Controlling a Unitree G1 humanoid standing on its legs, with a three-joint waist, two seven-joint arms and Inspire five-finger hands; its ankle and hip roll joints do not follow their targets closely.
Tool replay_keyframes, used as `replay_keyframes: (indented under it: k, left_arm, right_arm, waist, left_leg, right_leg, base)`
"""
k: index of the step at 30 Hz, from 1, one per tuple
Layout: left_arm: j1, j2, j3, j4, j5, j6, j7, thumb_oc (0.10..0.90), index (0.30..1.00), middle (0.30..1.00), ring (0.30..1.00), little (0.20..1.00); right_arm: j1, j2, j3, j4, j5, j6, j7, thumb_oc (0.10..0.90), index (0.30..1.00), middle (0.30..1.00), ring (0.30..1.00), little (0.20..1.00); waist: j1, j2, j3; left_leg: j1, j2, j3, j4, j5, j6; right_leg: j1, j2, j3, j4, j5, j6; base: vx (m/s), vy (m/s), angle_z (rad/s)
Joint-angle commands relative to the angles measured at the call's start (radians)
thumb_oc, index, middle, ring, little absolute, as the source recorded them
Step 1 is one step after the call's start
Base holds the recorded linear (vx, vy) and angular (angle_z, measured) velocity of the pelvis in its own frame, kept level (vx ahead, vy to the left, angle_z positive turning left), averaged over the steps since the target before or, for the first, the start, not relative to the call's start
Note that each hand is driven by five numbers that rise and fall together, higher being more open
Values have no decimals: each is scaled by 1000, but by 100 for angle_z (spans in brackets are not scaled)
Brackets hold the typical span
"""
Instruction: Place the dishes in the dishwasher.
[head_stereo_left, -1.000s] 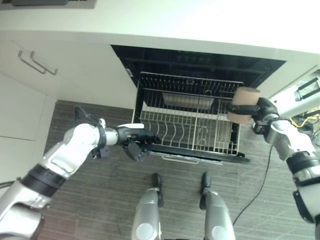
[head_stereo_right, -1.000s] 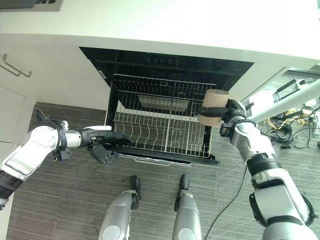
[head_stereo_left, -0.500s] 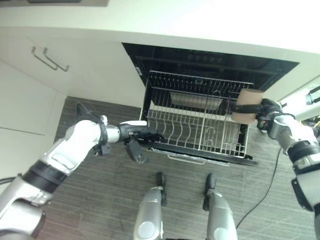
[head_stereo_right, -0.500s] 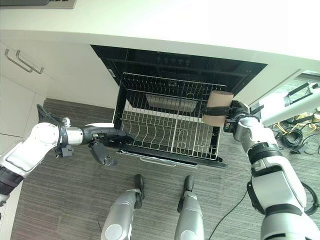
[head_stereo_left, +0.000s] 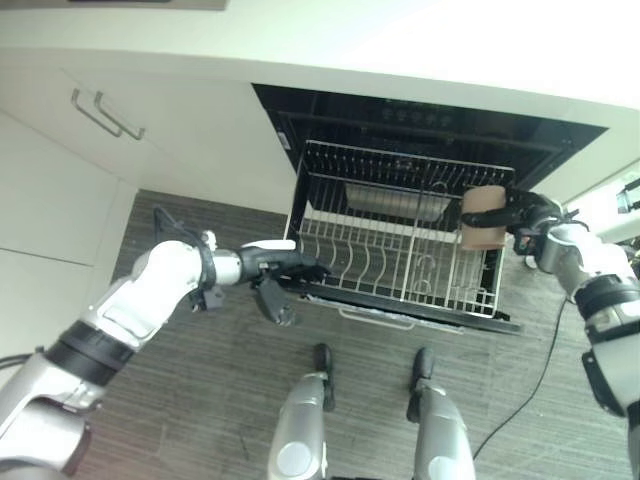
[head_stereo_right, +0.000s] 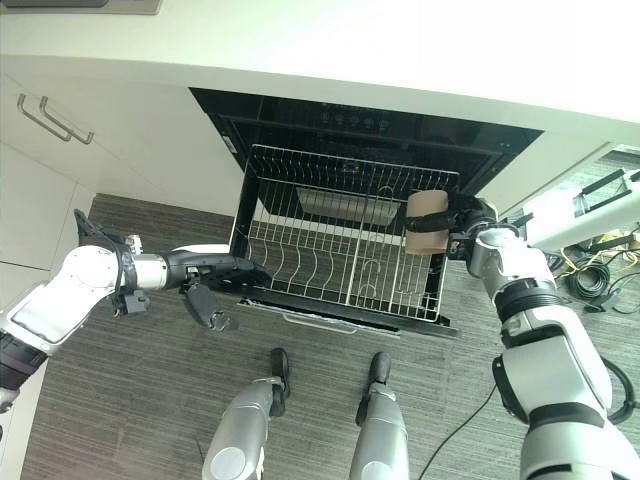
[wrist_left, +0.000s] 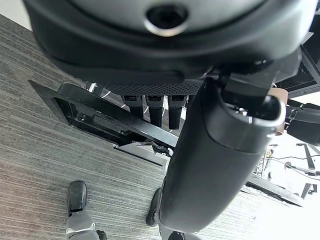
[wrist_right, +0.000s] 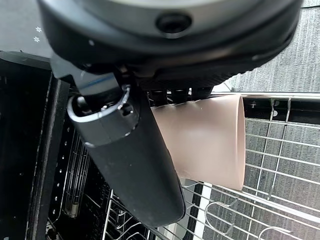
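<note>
While the dishwasher (head_stereo_left: 420, 130) stands open beneath the pale surface (head_stereo_left: 400, 50), its wire rack (head_stereo_left: 395, 255) is pulled out over the grey floor (head_stereo_left: 180, 400). The right hand (head_stereo_right: 462, 214) is at the rack's right side, its fingers and thumb spread open round a tan cup (head_stereo_right: 427, 222). The cup lies on its side between them, over the right-hand section of the rack near the rack's right wall; whether it touches the wires cannot be told. In the right wrist view the cup (wrist_right: 210, 142) shows past the thumb with its open mouth turned toward the rack wires and its body next to the fingers.

The left hand (head_stereo_left: 275, 268) is at the rack's front left corner, level with the dark front edge of the drawer (head_stereo_left: 400, 312). Its fingers reach forward toward that edge and its thumb hangs down apart from them; the left wrist view shows the fingers (wrist_left: 155, 106) straight, lying against the black frame, with nothing held. A metal tray (head_stereo_left: 385, 200) lies at the back of the rack. White cabinet fronts with bar handles (head_stereo_left: 105, 112) stand to the left of the dishwasher.
</note>
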Motion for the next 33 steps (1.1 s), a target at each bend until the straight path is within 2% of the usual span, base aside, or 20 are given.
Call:
replay_keyframes:
  k: [1,7,9,18,25,33]
  left_arm:
    - [55,6,-10,-72,-41,-25,-15,800,900,900,900,900]
    - [90,17,18,-94,-45,-25,3,800,900,900,900,900]
    - [120,24,39,-108,-41,-27,9,800,900,900,900,900]
    - [173,31,109,-131,-53,-34,84,800,900,900,900,900]
    - [256,8,238,-162,-107,-100,254,800,900,900,900,900]
    - [394,-43,414,-199,-106,-200,438,800,900,900,900,900]
  right_arm:
    - [-81,-77,28,-17,-55,-31,-43,800,900,900,900,900]
    - [-81,-128,23,-96,-41,6,-77,800,900,900,900,900]
    - [-41,-160,-11,-158,-15,19,-65,800,900,900,900,900]
    - [141,-186,-148,-374,4,0,-92,800,900,900,900,900]
    - [388,-141,-320,-617,37,-16,-167,800,900,900,900,900]
    - [617,-36,-441,-850,9,-54,-220,800,900,900,900,900]
  waist:
    - [19,4,-69]
    - [9,-4,-72]
    - [2,-8,-75]
    - [-30,-24,-88]
    - [-59,-38,-101]
    - [-77,-55,-114]
  left_leg:
    - [8,41,-67,-22,-37,-74]
    - [8,44,-62,-22,-31,-73]
    - [16,44,-59,-22,-39,-72]
    - [19,51,-43,-22,-36,-66]
    - [33,60,-24,-22,-42,-60]
    - [52,67,-11,-22,-49,-55]
  right_leg:
    - [10,-88,-63,65,-83,79]
    - [8,-84,-60,65,-77,76]
    - [17,-83,-61,65,-83,78]
    - [14,-77,-55,65,-78,78]
    - [22,-65,-44,65,-86,74]
    - [36,-58,-37,65,-92,71]
  base:
    - [0,0,0]
    - [0,0,0]
    - [0,0,0]
    - [0,0,0]
    - [0,0,0]
    - [18,-3,-4]
